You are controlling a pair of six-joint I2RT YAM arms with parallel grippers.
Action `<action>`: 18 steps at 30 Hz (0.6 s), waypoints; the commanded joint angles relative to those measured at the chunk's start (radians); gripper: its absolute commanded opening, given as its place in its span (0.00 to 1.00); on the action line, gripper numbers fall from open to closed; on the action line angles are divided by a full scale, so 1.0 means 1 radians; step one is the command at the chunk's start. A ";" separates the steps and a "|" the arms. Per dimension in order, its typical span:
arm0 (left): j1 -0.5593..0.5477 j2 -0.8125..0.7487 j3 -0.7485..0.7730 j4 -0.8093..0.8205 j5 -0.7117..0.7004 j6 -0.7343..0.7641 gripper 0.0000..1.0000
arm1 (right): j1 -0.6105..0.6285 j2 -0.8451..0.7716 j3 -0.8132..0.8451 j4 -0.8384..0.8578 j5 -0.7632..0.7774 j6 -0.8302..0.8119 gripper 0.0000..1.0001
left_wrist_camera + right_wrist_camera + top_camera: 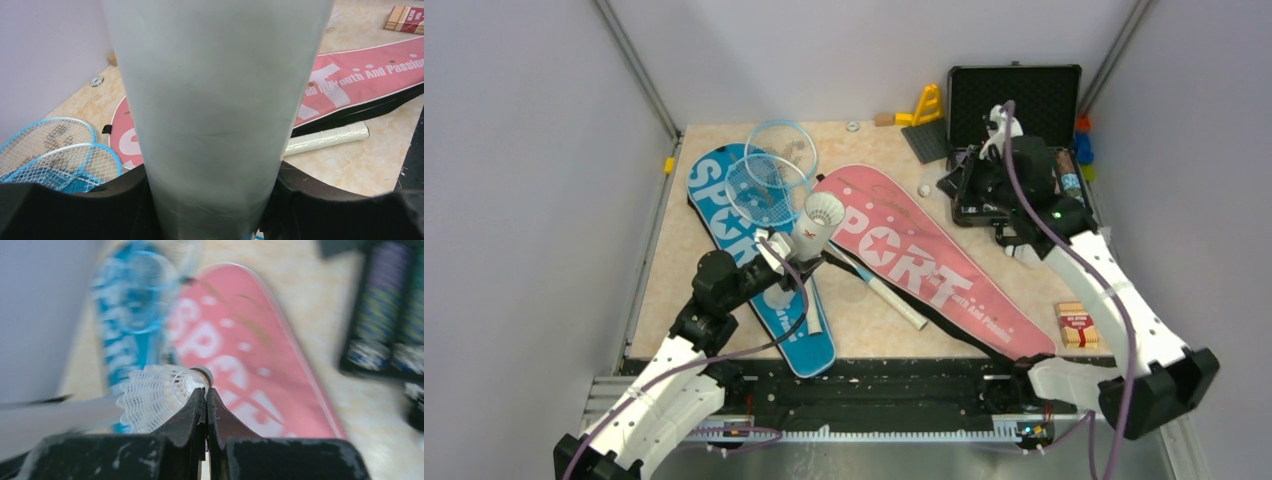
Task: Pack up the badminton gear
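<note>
My left gripper [789, 250] is closed around a white cylindrical tube [816, 228] and holds it tilted above the blue cover [724, 215]. The tube [215, 100] fills the left wrist view between both black fingers [75, 210]. My right gripper [206, 392] is shut, its tips pinching a white shuttlecock [160, 395] just under the cork. In the top view that gripper [946, 184] sits by the pink cover [924, 260], left of the black case. Two light-blue rackets [769, 185] lie overlapping across the blue cover's far end. A white handle [894, 298] lies beside the pink cover.
The open black case [1014, 100] with rows of chips stands at the back right. A yellow toy [927, 105] is at the back edge. A red box [1076, 325] lies near the front right. Grey walls close in both sides.
</note>
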 commanded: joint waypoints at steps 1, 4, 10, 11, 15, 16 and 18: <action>0.002 -0.008 -0.006 0.047 0.061 0.020 0.28 | 0.001 -0.064 0.076 0.223 -0.681 0.020 0.00; 0.001 -0.008 -0.008 0.033 0.102 0.038 0.28 | 0.030 -0.051 0.121 0.378 -0.905 0.129 0.00; 0.001 -0.009 -0.006 0.033 0.126 0.035 0.28 | 0.187 0.035 0.287 0.329 -0.998 0.097 0.00; 0.002 -0.009 -0.006 0.033 0.129 0.035 0.29 | 0.213 0.056 0.322 0.280 -0.988 0.061 0.00; 0.001 -0.008 -0.006 0.032 0.143 0.039 0.28 | 0.264 0.120 0.423 0.133 -0.913 -0.006 0.00; 0.001 -0.006 -0.006 0.032 0.145 0.041 0.29 | 0.271 0.131 0.436 0.111 -0.895 -0.022 0.00; 0.000 -0.007 -0.006 0.032 0.147 0.041 0.28 | 0.289 0.157 0.476 0.036 -0.828 -0.067 0.00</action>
